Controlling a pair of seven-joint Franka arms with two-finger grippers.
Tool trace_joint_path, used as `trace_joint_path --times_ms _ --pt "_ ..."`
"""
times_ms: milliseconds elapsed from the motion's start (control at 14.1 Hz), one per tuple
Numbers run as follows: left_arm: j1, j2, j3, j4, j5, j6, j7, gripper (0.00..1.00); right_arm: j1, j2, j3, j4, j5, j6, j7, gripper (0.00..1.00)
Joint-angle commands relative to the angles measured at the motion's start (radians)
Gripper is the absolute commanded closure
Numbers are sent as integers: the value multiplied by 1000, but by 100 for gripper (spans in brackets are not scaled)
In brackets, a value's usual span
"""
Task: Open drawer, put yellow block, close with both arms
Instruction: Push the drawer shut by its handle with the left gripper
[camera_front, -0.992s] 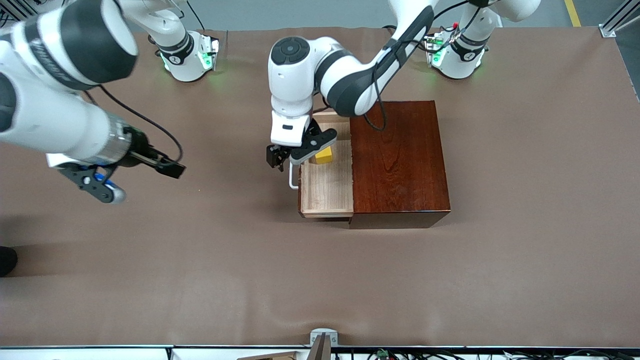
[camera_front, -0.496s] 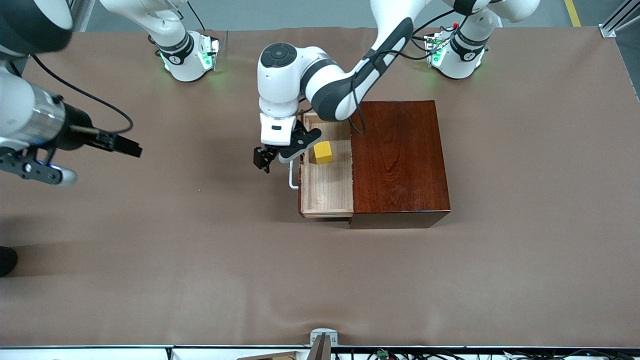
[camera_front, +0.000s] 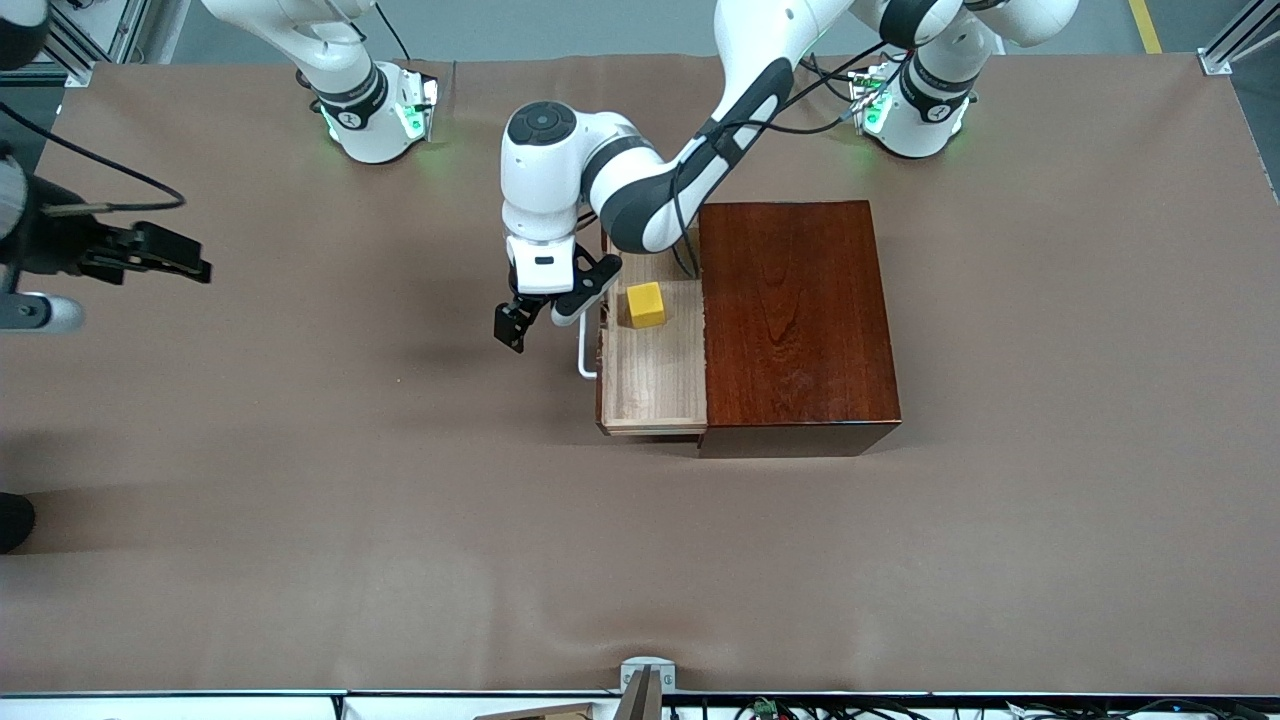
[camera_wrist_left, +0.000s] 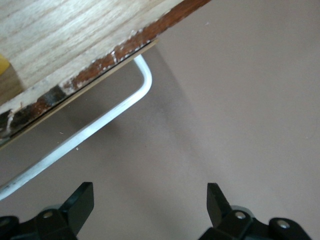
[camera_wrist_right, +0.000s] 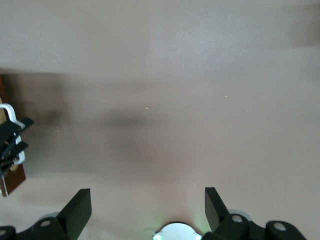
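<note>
Beside drawer (camera_front: 652, 360) handle (camera_front: 585, 352): left gripper (camera_front: 538, 318) spread, right gripper (camera_wrist_right: 147, 210) spread, moving away; skewed push risks jamming, block (camera_front: 645, 304) inside.

Table (camera_front: 300, 560) covered edge to edge with a brown cloth, faintly creased. Grey floor (camera_front: 600, 25) along the top of the front view, with a yellow line (camera_front: 1146, 25). Aluminium rail (camera_front: 1240, 35) at one corner. Cables (camera_front: 900, 708) along the lowest edge. Even light, soft shadows.

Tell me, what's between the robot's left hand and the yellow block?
In the front view, the drawer's white handle and dark front edge sit between the open left hand and the yellow block, which rests inside the drawer.
</note>
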Motion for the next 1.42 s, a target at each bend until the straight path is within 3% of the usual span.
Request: trace_joint_path --times_ms 0,284,496,780,1347 --pt "-25 47 31 55 21 5 -91 0 -15 -93 16 -120 -19 44 -36 0" --pt "-22 70 37 46 24 -46 -88 0 -14 -177 16 -241 -19 108 -144 0" --pt "-14 77 47 46 20 -84 -84 0 -32 -193 14 -265 -19 128 -274 0" --pt "36 34 44 46 11 -230 -82 0 -50 -197 11 -283 -20 124 -271 0" --pt "113 -3 38 41 -9 -328 -73 0 -75 -254 11 -364 -20 176 -274 0"
